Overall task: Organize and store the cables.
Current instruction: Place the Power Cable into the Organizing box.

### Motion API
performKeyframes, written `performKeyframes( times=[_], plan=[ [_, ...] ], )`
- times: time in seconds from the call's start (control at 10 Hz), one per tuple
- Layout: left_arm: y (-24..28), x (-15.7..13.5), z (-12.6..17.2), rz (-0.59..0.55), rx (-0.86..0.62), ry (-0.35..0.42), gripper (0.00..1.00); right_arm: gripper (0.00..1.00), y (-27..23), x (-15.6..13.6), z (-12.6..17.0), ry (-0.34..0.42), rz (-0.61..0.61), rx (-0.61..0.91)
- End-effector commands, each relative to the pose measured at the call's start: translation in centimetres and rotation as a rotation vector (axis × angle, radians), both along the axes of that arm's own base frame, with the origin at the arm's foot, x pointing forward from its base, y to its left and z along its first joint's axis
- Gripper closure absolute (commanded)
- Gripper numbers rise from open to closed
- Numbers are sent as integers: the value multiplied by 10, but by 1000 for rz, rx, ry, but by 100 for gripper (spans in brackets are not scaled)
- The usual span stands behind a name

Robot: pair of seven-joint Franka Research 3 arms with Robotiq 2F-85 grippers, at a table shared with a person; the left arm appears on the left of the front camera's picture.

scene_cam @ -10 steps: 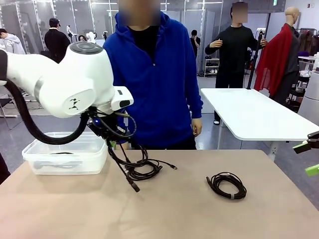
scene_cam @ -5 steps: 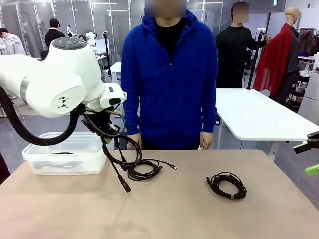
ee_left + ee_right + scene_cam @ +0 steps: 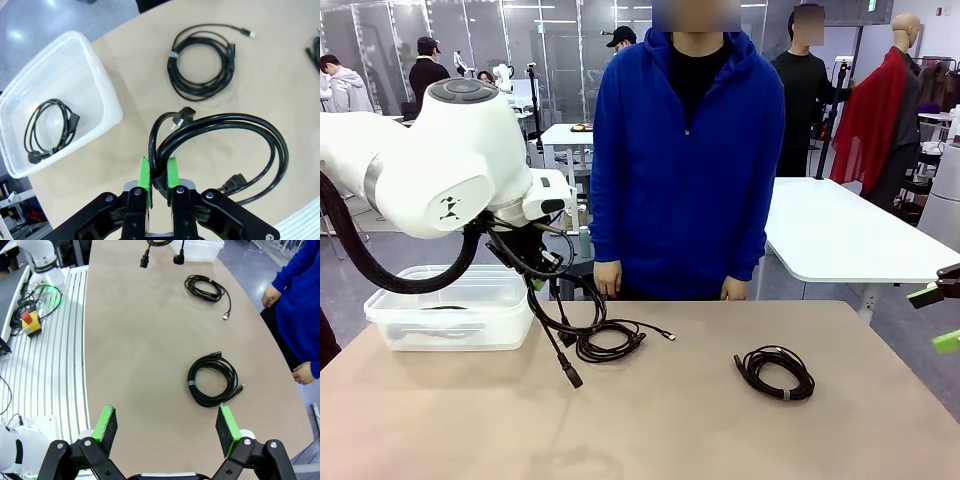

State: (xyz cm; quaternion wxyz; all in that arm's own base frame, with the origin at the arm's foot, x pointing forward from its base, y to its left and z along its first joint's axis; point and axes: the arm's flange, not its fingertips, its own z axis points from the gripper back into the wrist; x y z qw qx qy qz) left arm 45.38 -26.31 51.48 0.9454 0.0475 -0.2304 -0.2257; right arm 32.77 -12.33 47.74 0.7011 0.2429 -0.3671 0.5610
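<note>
My left gripper (image 3: pixel 158 167) is shut on a thick black cable (image 3: pixel 227 125), whose loops hang above the table. In the front view this gripper (image 3: pixel 542 283) hovers just right of the clear container (image 3: pixel 390 325), and the held cable's plug (image 3: pixel 570 376) dangles near the tabletop. A thinner coiled cable (image 3: pixel 612 344) lies on the table under it. Another coil (image 3: pixel 775 372) lies at centre right. One small cable (image 3: pixel 50 127) rests inside the container (image 3: pixel 102 87). My right gripper (image 3: pixel 167 422) is open, above the table's right end and short of that coil (image 3: pixel 212 380).
A person in a blue hoodie stands at the far edge, one hand (image 3: pixel 608 280) near the thin coil and the other hand (image 3: pixel 733 290) hanging by the table. A white table (image 3: pixel 840 230) stands behind at right. The near half of the tabletop (image 3: pixel 650 430) is bare.
My left arm has shifted slightly left and up with the cable, so the dangling plug swung left. The person has stepped to the right. The right gripper has stayed still.
</note>
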Motion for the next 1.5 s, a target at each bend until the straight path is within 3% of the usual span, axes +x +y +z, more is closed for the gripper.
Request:
performKeyframes(
  times=[0.0,0.4,0.7,0.9,1.4],
  plan=[
    [25,7,20,-5,-27,-96,85,0,0,0,-1,-3,1,6],
    [74,22,42,-160,-7,-206,85,0,0,0,-1,-3,1,6],
    [115,36,65,-158,-13,-299,85,0,0,0,-1,-3,1,6],
    [139,46,70,-137,-5,-303,85,0,0,0,-1,-3,1,6],
    [179,57,75,-245,-52,-252,85,0,0,0,-1,-3,1,6]
  ],
)
